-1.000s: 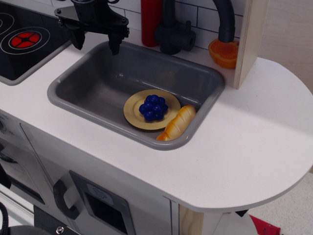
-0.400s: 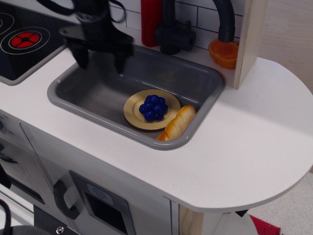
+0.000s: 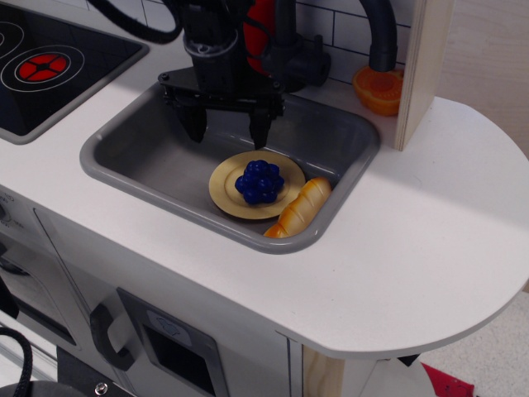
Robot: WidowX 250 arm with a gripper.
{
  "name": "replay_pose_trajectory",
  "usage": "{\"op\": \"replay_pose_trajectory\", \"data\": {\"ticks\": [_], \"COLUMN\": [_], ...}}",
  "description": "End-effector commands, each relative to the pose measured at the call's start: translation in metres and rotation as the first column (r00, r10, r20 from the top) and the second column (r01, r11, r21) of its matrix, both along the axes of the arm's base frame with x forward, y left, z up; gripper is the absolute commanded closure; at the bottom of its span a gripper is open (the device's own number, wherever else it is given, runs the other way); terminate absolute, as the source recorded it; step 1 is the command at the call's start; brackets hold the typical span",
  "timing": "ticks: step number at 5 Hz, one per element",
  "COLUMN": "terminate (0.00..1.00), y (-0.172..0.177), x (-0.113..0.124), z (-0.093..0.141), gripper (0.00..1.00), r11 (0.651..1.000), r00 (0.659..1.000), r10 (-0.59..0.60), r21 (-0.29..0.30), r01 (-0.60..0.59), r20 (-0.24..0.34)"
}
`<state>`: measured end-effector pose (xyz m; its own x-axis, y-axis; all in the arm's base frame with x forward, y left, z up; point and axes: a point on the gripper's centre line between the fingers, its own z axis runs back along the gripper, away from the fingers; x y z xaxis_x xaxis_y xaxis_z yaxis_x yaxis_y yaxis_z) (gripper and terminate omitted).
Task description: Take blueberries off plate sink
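Note:
The blueberries, a glossy dark-blue cluster, sit on the middle of the tan-yellow plate. The plate lies on the floor of the grey sink, toward its right end. My black gripper hangs open over the sink, just behind and a little left of the plate. Its two fingers point down and hold nothing. The fingertips are above the plate's far rim, apart from the berries.
An orange-tan bread loaf lies against the plate's right side. A black faucet and a red bottle stand behind the sink. A black stovetop is at left, an orange half by a wooden post at right.
My gripper has moved right and down, from over the sink's far-left rim to just behind the plate. It has stayed open. The blueberries, plate and bread have not moved.

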<state>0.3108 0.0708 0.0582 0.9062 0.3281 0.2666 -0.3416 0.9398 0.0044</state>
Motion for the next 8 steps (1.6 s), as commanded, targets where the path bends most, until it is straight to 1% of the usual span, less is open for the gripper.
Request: {"op": "replay_pose_trajectory", "data": {"ticks": [1, 2, 3, 5, 7, 8], "terminate": [0.0, 0.0, 0.0, 0.0, 0.0, 0.0], "y": [-0.021, -0.023, -0.017, -0.011, -0.01, -0.008], "x": [0.018, 0.018, 0.013, 0.011, 0.02, 0.023], "z": [-0.002, -0.013, -0.021, -0.042, -0.051, -0.05], "gripper": [0.0, 0.0, 0.0, 0.0, 0.0, 1.0], "r11": [0.998, 0.995, 0.992, 0.991, 0.989, 0.991], "r00": [0.999, 0.998, 0.998, 0.995, 0.993, 0.991], "r10": [0.026, 0.041, 0.047, 0.07, 0.101, 0.103], "r21": [0.061, 0.086, 0.115, 0.112, 0.105, 0.077], "r01": [-0.027, -0.044, -0.053, -0.077, -0.107, -0.109], "r20": [0.027, 0.044, 0.05, 0.067, 0.065, 0.08]}}
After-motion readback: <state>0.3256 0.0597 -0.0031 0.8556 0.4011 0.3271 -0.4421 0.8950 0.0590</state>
